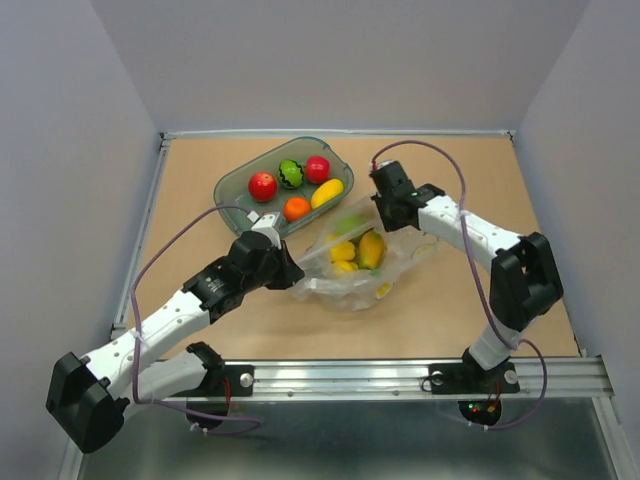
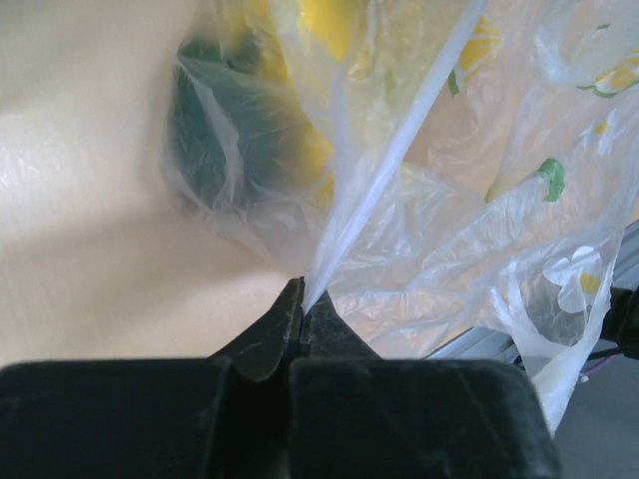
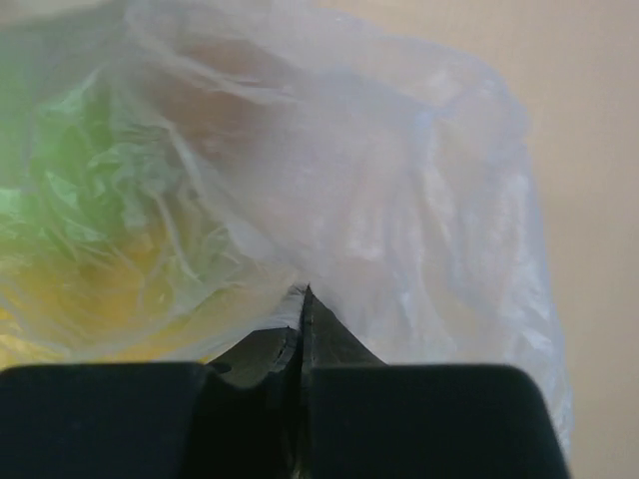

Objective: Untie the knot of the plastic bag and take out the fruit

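Observation:
The clear plastic bag (image 1: 362, 262) lies mid-table, stretched between both grippers. Inside it I see yellow fruit (image 1: 370, 249) and a green piece (image 1: 348, 225). My left gripper (image 1: 293, 270) is shut on the bag's left edge; in the left wrist view (image 2: 303, 291) a taut strip of plastic (image 2: 384, 175) runs up from the jaws, with a dark green fruit (image 2: 215, 135) behind it. My right gripper (image 1: 381, 212) is shut on the bag's upper right; in the right wrist view (image 3: 303, 296) the film (image 3: 399, 220) fills the frame over green and yellow blurs. The knot does not show.
A grey-green translucent tray (image 1: 232, 186) stands behind the bag with two red apples (image 1: 263, 186), an orange (image 1: 296, 208), a long yellow mango (image 1: 326, 193) and a green-and-dark piece (image 1: 290, 174). The metal rail (image 1: 400, 375) runs along the table's near edge.

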Robot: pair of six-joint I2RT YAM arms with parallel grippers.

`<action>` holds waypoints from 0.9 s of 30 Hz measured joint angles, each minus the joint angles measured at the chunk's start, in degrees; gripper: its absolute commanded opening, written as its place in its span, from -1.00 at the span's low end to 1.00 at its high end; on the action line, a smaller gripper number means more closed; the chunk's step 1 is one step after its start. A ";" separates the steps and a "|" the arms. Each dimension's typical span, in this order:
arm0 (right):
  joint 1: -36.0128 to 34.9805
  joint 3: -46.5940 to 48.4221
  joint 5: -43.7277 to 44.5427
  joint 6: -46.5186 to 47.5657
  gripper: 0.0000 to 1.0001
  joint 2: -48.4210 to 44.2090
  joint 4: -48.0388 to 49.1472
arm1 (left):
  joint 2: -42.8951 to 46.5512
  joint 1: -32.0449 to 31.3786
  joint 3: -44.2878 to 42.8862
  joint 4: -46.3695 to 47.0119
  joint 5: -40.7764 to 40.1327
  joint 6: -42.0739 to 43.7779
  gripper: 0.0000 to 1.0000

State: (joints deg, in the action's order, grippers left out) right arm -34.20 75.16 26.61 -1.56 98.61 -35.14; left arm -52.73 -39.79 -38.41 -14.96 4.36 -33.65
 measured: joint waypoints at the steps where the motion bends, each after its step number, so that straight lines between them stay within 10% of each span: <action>1: 3.26 0.02 -5.07 -2.60 -0.99 -1.11 0.55 | 0.24 -0.20 1.33 1.77 0.09 -0.79 -1.00; 5: 9.86 0.02 -17.62 -7.41 -0.99 -4.68 0.68 | 1.66 -0.35 3.32 5.95 -0.57 -2.34 -0.81; 12: 11.74 -0.37 -20.28 -9.46 -0.99 -9.18 0.92 | 5.92 -0.31 1.51 1.51 -5.03 3.04 0.30; 27: 8.22 -2.91 -17.07 -9.42 -0.99 -15.17 0.83 | -2.80 -12.04 -24.33 12.70 -3.34 22.14 0.40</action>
State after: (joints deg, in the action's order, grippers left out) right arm -25.98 72.25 9.54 -10.98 83.44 -34.30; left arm -55.53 -51.83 -62.74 -2.26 1.02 -11.51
